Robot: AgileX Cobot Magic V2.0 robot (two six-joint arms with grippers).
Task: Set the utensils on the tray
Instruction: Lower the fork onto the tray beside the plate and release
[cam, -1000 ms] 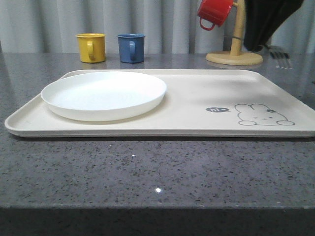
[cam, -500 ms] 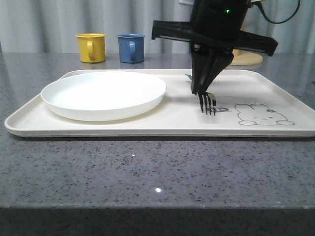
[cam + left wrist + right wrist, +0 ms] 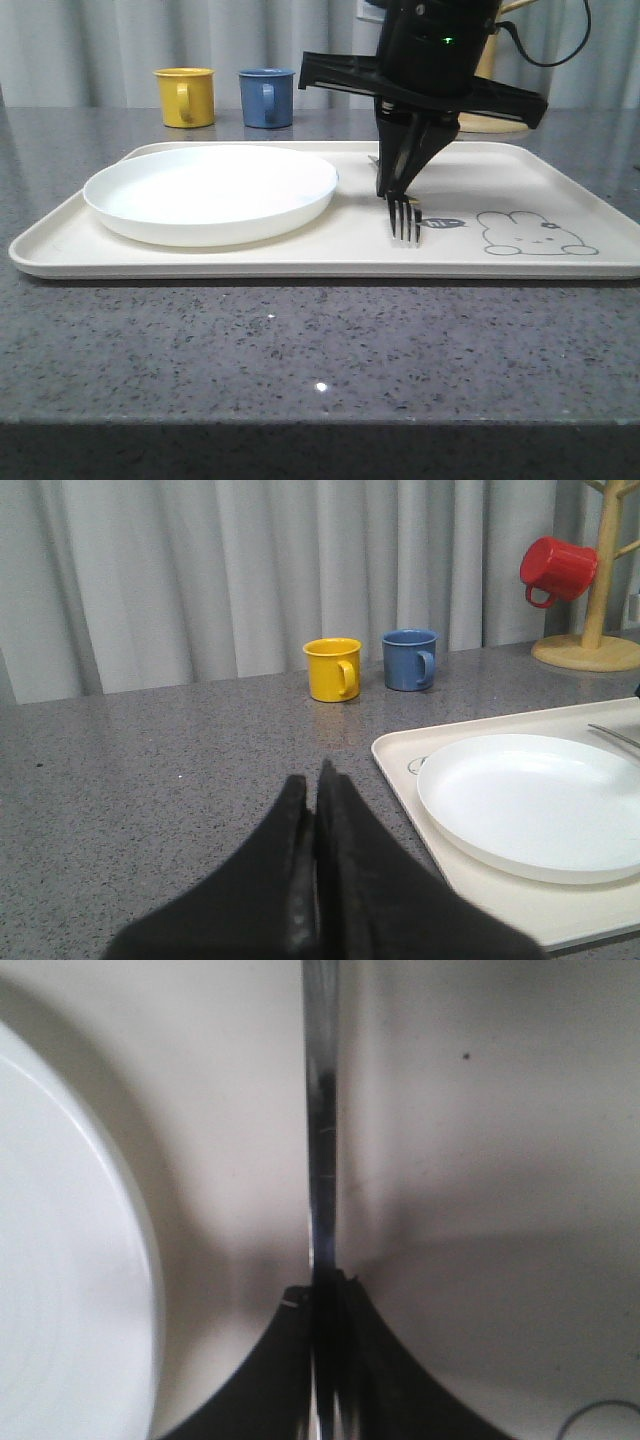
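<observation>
My right gripper (image 3: 396, 186) hangs over the cream tray (image 3: 300, 262), just right of the white plate, and is shut on a silver fork (image 3: 405, 216). The tines point down toward me, close above the tray next to the "hi" bubble (image 3: 443, 223). Seen from the right wrist, the fork handle (image 3: 320, 1130) runs straight out from the closed jaws of the right gripper (image 3: 325, 1288) over the tray floor (image 3: 480, 1110). My left gripper (image 3: 313, 780) is shut on nothing, above the grey counter left of the tray (image 3: 398, 758).
A round white plate (image 3: 210, 190) fills the tray's left half. A yellow mug (image 3: 185, 96) and a blue mug (image 3: 267, 97) stand behind the tray. A red mug (image 3: 558, 568) hangs on a wooden stand (image 3: 592, 650) at the back right.
The right arm came in from the back right with the fork to above the tray's middle. Since then it has shifted slightly left and lowered the tines.
</observation>
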